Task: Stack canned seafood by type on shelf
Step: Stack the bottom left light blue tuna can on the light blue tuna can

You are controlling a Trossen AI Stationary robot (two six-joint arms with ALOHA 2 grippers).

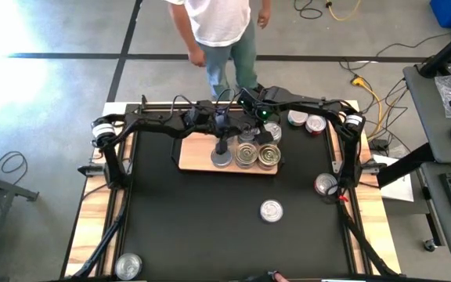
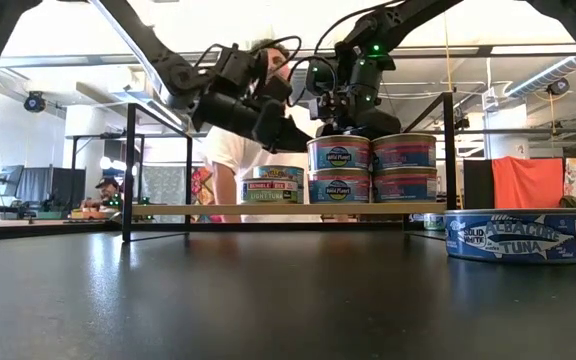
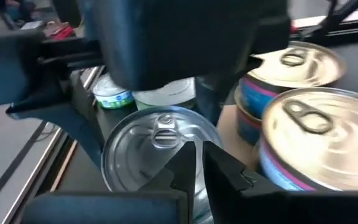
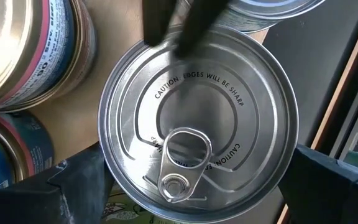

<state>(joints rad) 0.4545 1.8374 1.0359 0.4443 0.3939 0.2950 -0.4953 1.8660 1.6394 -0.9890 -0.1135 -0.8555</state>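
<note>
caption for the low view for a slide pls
Both arms over the shelf, the right hand open over stacked cans; a tuna can sits on the mat.

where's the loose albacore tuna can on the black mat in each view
high view: the tuna can lies alone on the mat, right of centre, apart from the shelf.
low view: the tuna can stands in the right foreground, blue label facing the camera.
left wrist view: not in it.
right wrist view: not in it.
shared landmark: the shelf, beyond the can in the high and low views.
</note>
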